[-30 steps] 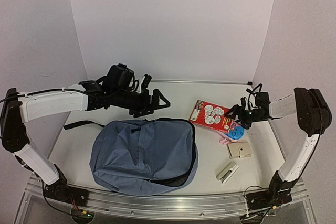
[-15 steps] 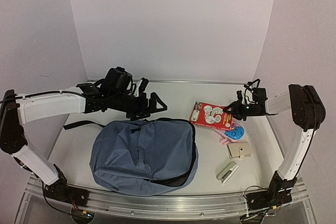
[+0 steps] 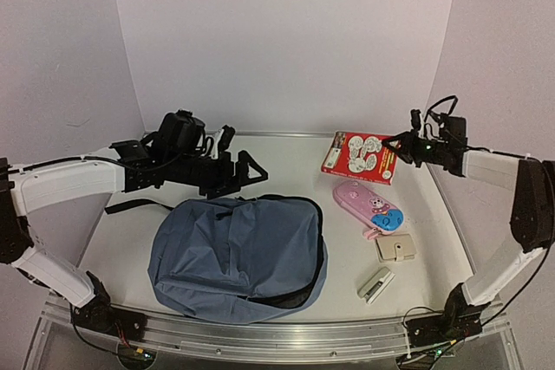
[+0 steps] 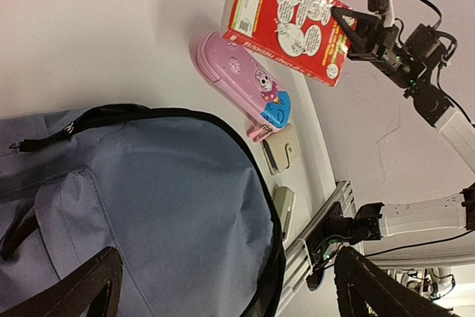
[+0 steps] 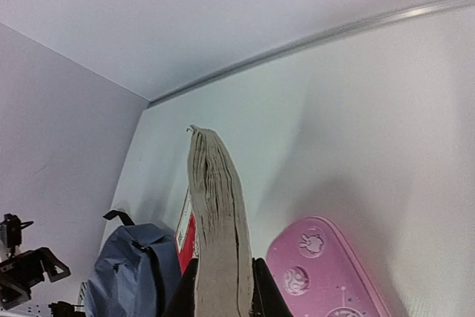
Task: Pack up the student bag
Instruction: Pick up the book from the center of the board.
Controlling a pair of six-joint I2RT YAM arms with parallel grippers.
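Note:
The student bag, a dusty-blue backpack with black zippers, lies flat on the near-left half of the table and fills the lower left wrist view. My right gripper is shut on the edge of a red picture book and holds it above the back right of the table. In the right wrist view the book's page edge stands between the fingers. My left gripper hangs open over the bag's far edge, with nothing between its fingers.
A pink pencil case lies right of the bag, uncovered. Nearer lie a beige wallet and a small grey stapler. A black strap trails left of the bag. White walls close in the back and sides.
My right gripper shut on the red book and lifted it off the pink pencil case, up and toward the back right. The left arm drifted slightly left, still open.

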